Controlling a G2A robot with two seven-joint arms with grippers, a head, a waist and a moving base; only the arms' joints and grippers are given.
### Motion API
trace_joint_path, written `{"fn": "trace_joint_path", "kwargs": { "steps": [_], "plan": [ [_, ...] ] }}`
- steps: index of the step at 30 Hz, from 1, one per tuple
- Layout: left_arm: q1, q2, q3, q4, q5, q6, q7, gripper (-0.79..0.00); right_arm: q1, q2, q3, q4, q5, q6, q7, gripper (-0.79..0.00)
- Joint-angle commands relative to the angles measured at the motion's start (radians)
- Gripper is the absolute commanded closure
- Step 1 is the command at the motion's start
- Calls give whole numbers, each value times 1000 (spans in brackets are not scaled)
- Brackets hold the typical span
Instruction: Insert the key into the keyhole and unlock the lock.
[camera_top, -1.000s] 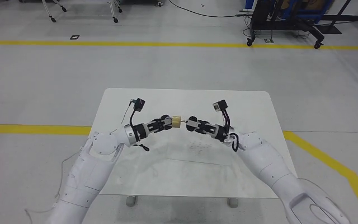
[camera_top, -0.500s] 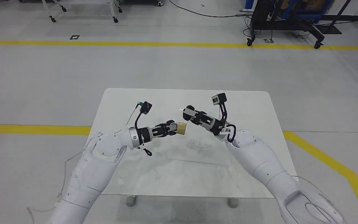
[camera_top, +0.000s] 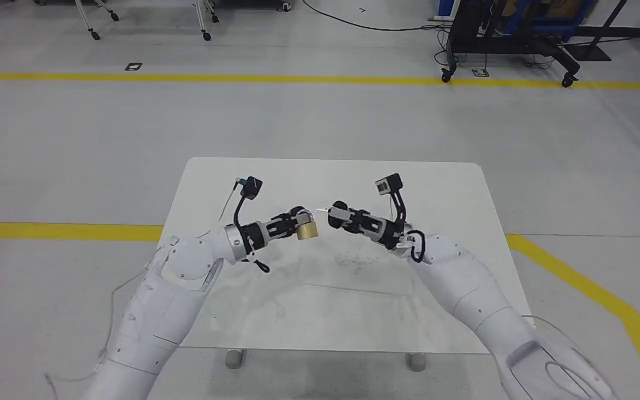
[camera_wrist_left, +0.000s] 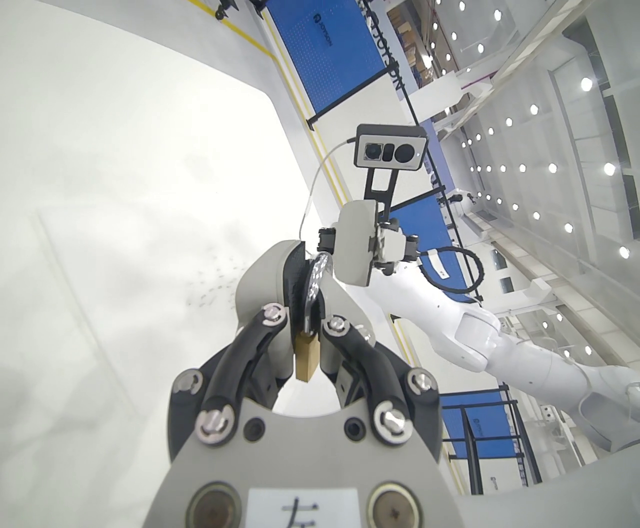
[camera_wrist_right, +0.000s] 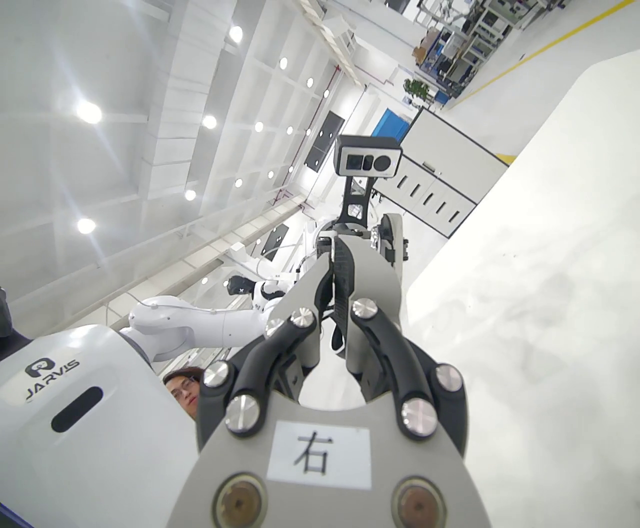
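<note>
White table (camera_top: 440, 300) with both arms reaching over it, seen from above. Nearest the robot, the two forearms rise from the shoulders and converge over the middle of the tabletop, each bent at the elbow, their tips near one another.

Left gripper (camera_top: 299, 224): closed on the lock (camera_top: 308, 230). In the left wrist view the fingers (camera_wrist_left: 272, 272) of this gripper (camera_wrist_left: 310, 272) pinch the silver shackle, while the brass body (camera_wrist_left: 307, 359) appears edge-on, its long axis running along the line of the fingers. The keyhole cannot be made out.

Right gripper (camera_top: 335, 214): closed. In the right wrist view its pads (camera_wrist_right: 345, 270) meet almost flush at the tip (camera_wrist_right: 334, 260), and the key is hidden between them. From above, only a thin pale sliver of the key (camera_top: 322, 211) projects, its long axis pointing toward the left gripper. It ends just beside the lock, on the far side; whether the two touch cannot be told.

Beyond the table: grey floor with a yellow line (camera_top: 300, 77); farther still, a dark wheeled cart (camera_top: 520, 45), cut off by the frame.
</note>
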Motion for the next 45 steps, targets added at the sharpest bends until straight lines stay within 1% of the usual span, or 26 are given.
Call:
{"fn": "trace_joint_path", "kwargs": {
  "steps": [1,6,7,8,10,11,13,14,16,19,22,30,34,36,40,43,45],
  "plan": [
    [0,1,-2,-4,27,1,20,0,-1,1,7,1,1,-3,-6,0],
    [0,1,-2,-4,27,1,20,0,-1,1,7,1,1,-3,-6,0],
    [5,0,-2,-1,30,15,34,0,-1,1,7,1,1,-3,-6,0],
    [6,-1,4,-6,40,40,53,0,-1,1,7,1,1,-3,-6,0],
    [4,-10,17,0,-14,115,91,0,-26,1,24,-32,43,10,-48,0],
    [-3,-15,24,8,-54,165,103,0,-48,3,33,-55,72,25,-51,0],
    [-27,-26,40,37,-121,274,116,0,-81,14,57,-70,71,74,-64,0],
    [-41,-34,45,55,-187,329,124,0,-108,18,66,-86,85,112,-75,0],
    [-78,-48,65,87,-258,394,133,0,-156,30,89,-128,87,181,-93,0],
    [-131,-67,94,143,-336,434,130,0,-240,53,132,-217,43,271,-131,0],
    [-162,-81,107,187,-391,438,148,0,-328,78,192,-346,6,361,-178,0],
    [-162,-81,107,187,-391,438,148,0,-328,78,192,-346,6,361,-178,0],
    [-152,-85,103,160,-393,419,212,0,-329,77,192,-353,-3,364,-190,0],
    [-144,-89,106,156,-398,406,241,0,-336,76,192,-380,-56,362,-246,0],
    [-137,-100,124,163,-405,373,284,0,-374,75,195,-451,-209,368,-416,0],
    [-148,-110,148,176,-399,359,295,0,-410,74,193,-516,-285,416,-510,0],
    [-158,-117,163,191,-409,357,286,0,-429,73,191,-555,-363,461,-581,0]
  ]
}}
